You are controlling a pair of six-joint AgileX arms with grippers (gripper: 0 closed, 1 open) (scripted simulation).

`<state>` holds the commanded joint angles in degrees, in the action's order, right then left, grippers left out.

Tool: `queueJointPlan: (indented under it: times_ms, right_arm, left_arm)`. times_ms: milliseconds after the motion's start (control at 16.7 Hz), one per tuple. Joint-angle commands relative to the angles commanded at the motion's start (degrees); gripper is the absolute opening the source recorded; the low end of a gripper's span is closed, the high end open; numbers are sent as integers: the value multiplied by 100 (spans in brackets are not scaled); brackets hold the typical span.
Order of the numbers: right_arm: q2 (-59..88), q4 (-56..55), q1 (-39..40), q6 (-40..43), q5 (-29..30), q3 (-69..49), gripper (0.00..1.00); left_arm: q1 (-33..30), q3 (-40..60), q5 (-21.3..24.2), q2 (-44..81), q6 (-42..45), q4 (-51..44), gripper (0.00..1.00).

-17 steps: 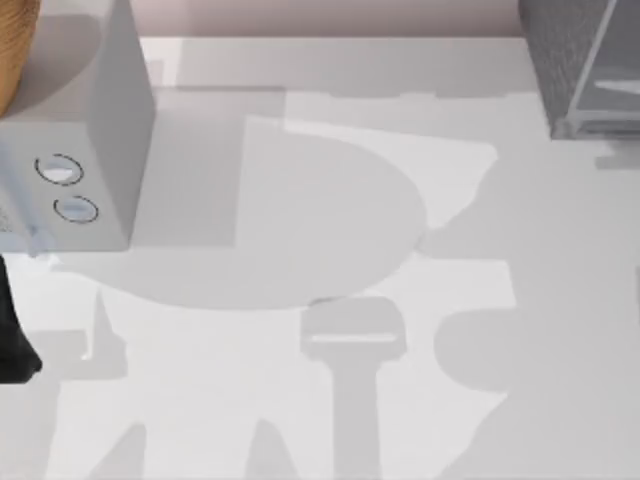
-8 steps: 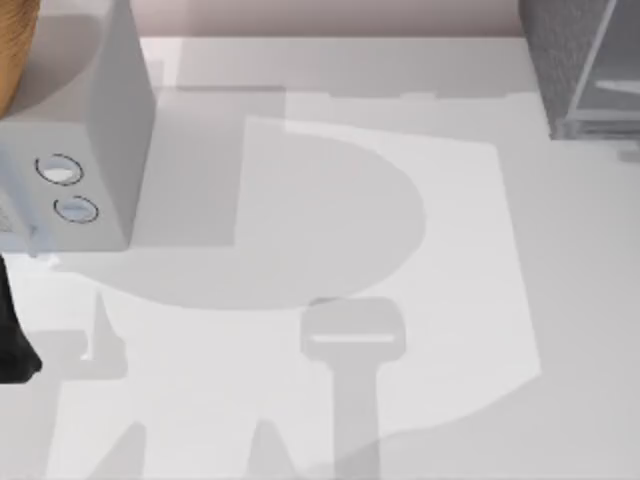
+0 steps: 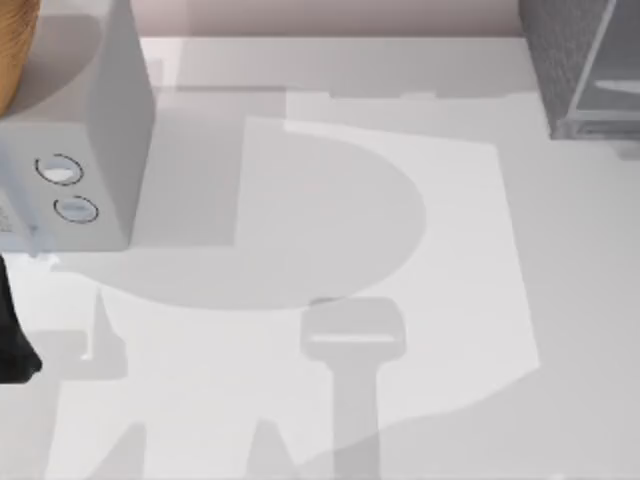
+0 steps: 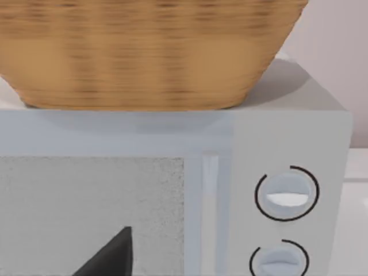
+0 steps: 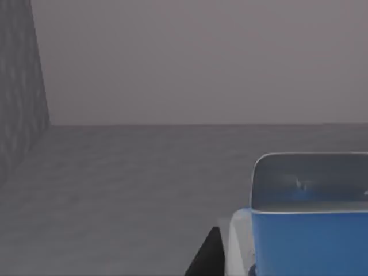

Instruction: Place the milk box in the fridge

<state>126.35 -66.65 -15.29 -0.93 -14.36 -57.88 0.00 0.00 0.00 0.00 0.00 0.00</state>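
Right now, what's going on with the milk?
Milk box close before right wrist camera, grey fridge interior around it. Left arm parked beside microwave. Nothing blocking.

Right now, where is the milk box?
In the right wrist view, the milk box sits close to the camera, inside a dark grey enclosure that looks like the fridge interior, its speckled wall off to one side.

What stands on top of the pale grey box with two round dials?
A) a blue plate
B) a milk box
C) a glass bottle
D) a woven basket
D: in the left wrist view a tan woven basket rests on the top of the pale grey box above its dials.
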Motion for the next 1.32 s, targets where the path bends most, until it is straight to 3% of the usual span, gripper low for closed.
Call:
queueJointPlan:
  times_ms: [600,1020,1320]
  right_arm:
    - [1093,1621,228,7,237,-3097,0]
    - [1324,1934,287,12,316,-3417,0]
    - [1324,1934,287,12,316,-3417,38]
  left_arm:
    - [0,0,0,0,0,0,100]
    - [0,0,0,0,0,0,100]
    - [0,0,0,0,0,0,100]
